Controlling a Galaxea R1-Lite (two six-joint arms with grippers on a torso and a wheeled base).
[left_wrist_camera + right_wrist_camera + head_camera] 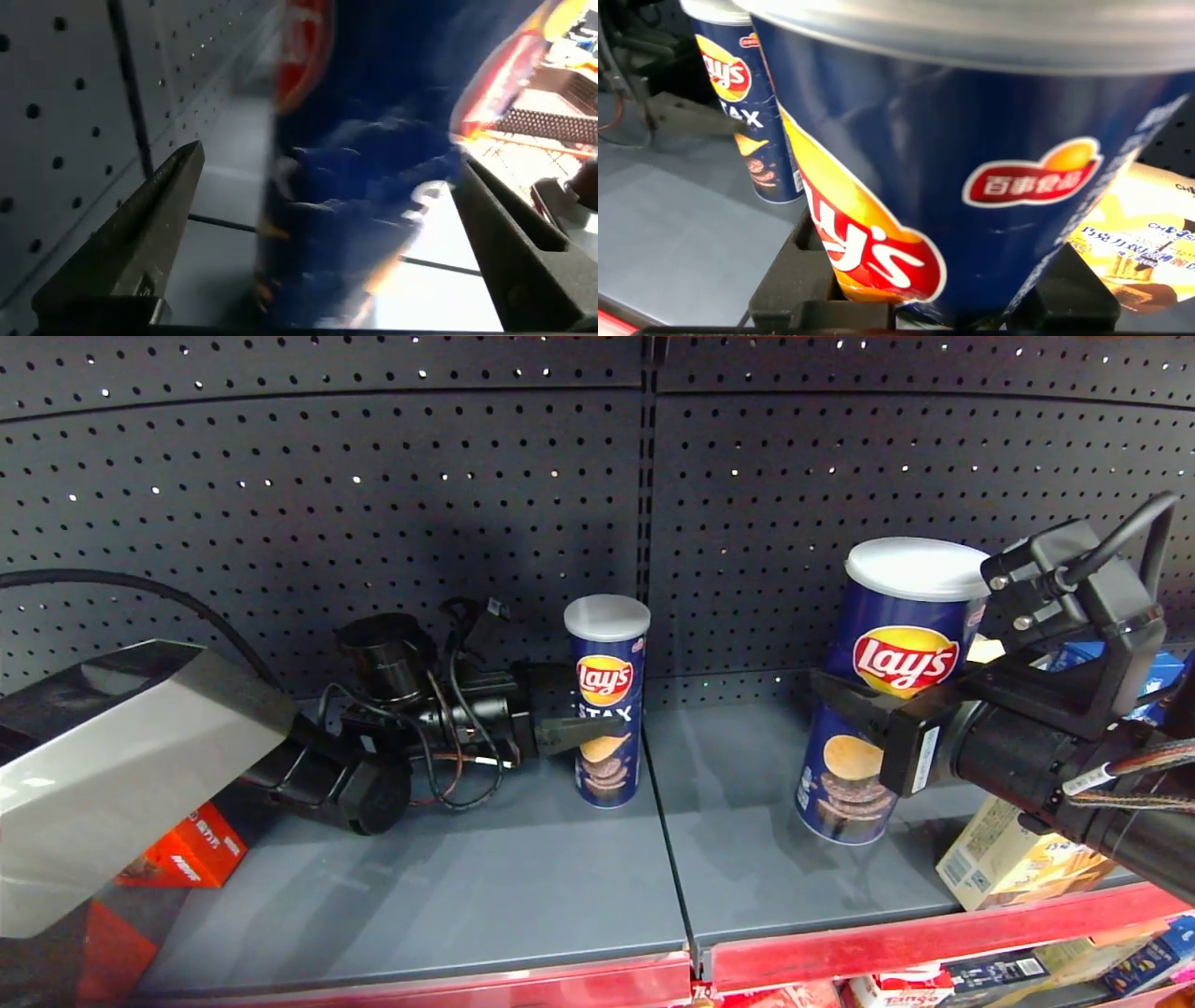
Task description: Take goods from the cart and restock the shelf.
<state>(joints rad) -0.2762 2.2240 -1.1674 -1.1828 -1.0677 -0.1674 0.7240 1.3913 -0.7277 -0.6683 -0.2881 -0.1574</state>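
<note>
The left gripper point(571, 735) has its jaws open around a tall blue cardboard chip can point(607, 663), white-lidded and upright on the grey metal shelf point(420, 887). The right gripper point(878, 709) has its jaws clamped on a second blue can point(910, 607), which is tilted.

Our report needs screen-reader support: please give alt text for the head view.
Two blue chip cans at a grey shelf: the left gripper straddles the upright can at centre; the right gripper holds a tilted can beside a yellow box.
</note>
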